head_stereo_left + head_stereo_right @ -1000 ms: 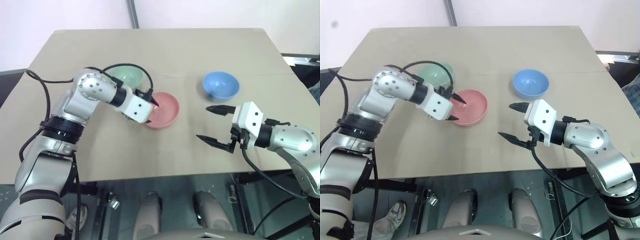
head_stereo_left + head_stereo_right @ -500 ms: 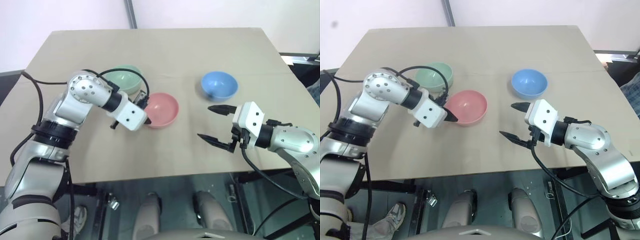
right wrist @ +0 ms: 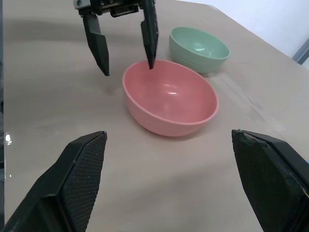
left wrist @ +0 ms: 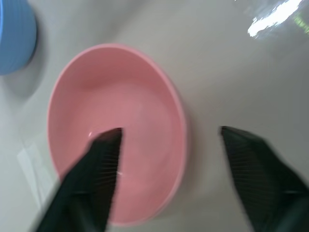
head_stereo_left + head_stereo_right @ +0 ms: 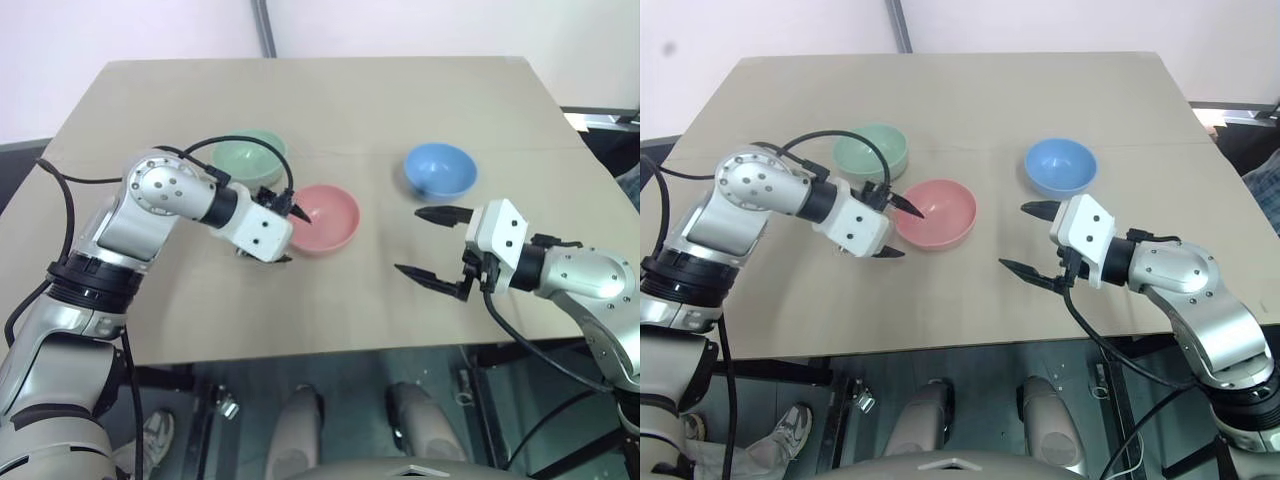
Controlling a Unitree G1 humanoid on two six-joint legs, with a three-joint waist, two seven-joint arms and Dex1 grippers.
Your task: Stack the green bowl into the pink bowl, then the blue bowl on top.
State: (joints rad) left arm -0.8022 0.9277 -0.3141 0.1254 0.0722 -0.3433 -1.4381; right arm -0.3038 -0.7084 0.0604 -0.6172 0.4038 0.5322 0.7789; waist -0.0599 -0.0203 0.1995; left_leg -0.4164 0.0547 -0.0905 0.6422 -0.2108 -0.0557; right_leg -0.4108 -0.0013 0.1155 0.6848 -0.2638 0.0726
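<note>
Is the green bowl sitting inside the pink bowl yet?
No, the green bowl sits by itself on the table, beside the empty pink bowl.

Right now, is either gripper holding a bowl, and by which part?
Nothing is held. The left gripper is open, straddling the pink bowl's rim; the right gripper is open over bare table.

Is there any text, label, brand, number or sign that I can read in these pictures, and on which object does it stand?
None: no readable text, label, brand, number or sign in any view.
The green bowl, the pink bowl and the blue bowl are plain.
The table bears no marking.
The left gripper and the right gripper carry no legible lettering.
</note>
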